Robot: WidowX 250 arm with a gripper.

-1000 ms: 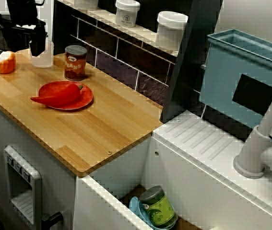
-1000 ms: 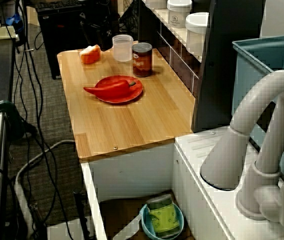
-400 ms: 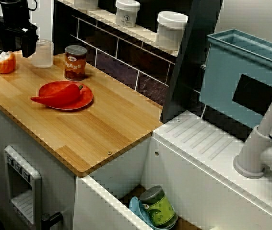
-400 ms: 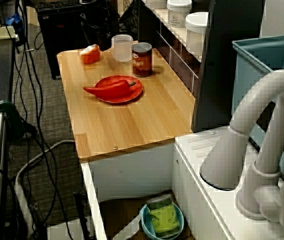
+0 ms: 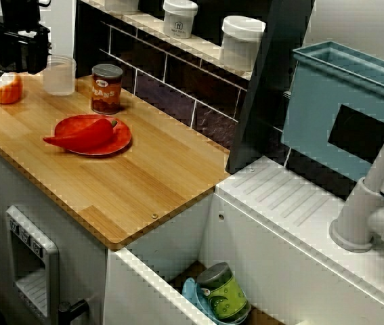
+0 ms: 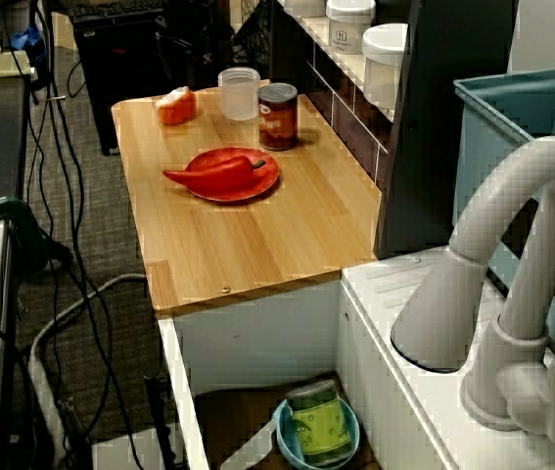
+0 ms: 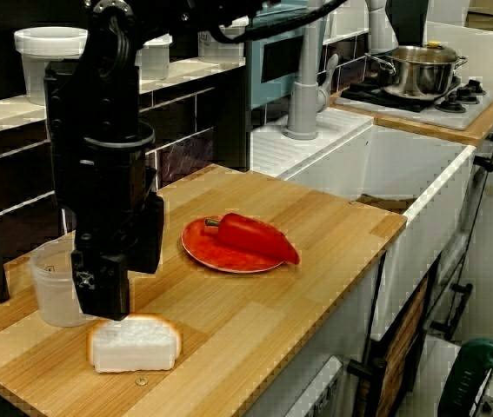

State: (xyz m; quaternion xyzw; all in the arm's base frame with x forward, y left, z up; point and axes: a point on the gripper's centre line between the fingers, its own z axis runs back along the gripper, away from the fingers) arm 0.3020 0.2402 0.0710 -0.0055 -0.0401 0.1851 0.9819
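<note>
Claw [image 7: 107, 300]: above the bread [image 7: 133, 344], beside the cup [image 7: 55, 291]; apart.
Risk: a sideways swing could topple the cup.

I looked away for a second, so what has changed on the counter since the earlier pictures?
The gripper has drawn away from the clear cup toward the end of the counter and now hangs by the bread slice. Nothing was taken hold of. Cup, bread, can and the plate with the red pepper stayed put.

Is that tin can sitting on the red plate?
No, the can stands on the counter beside the plate, which holds a red pepper.
</note>
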